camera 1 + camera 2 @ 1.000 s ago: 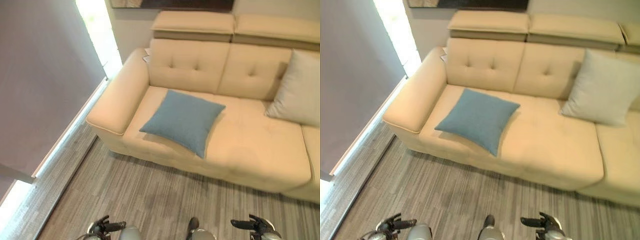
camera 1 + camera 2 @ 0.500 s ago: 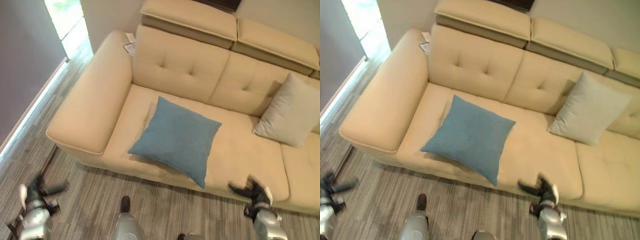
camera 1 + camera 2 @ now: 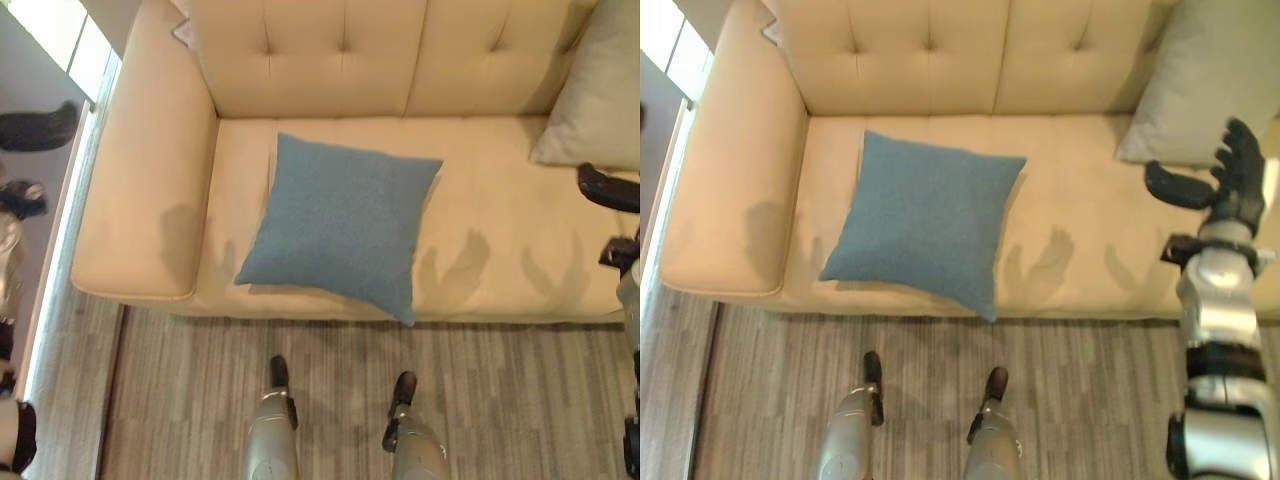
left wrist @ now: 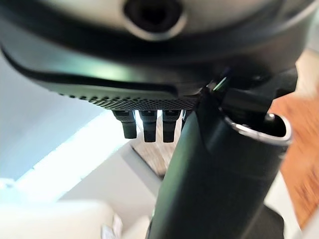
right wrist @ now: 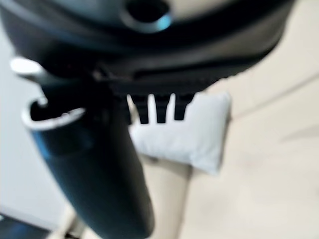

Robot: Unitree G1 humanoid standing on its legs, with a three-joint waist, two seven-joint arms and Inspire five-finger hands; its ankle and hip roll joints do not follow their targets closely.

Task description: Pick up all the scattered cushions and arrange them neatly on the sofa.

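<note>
**Both hands empty above the sofa, blue cushion waiting on the seat**

The robot is standing just in front of the sofa (image 3: 735, 200), looking straight down on it. A blue cushion (image 3: 923, 224) is lying flat and skewed on the seat, one corner hanging over the sofa's front edge. A pale grey cushion (image 3: 1200, 80) is leaning upright against the sofa's backrest, toward its right end.

The right hand (image 3: 1230, 185) is hovering over the sofa's seat, just in front of the grey cushion, with fingers straight and thumb spread wide; it is holding nothing. The left hand (image 3: 35, 128) is showing as a dark shape beyond the sofa's left armrest, over the floor; its wrist view is showing fingers pointing straight out, relaxed and empty.

Judging from this, the step in hand is reaching for the blue cushion so it can be stood up. To do it well, both hands are best brought to the cushion's opposite edges, well inside the corners, so the soft cloth is not folding or slipping. Lifting it clear of the seat before turning it, then setting it against the backrest beside the armrest, would match the grey one.

Two cushions are counted on the sofa: one blue, one grey.
</note>
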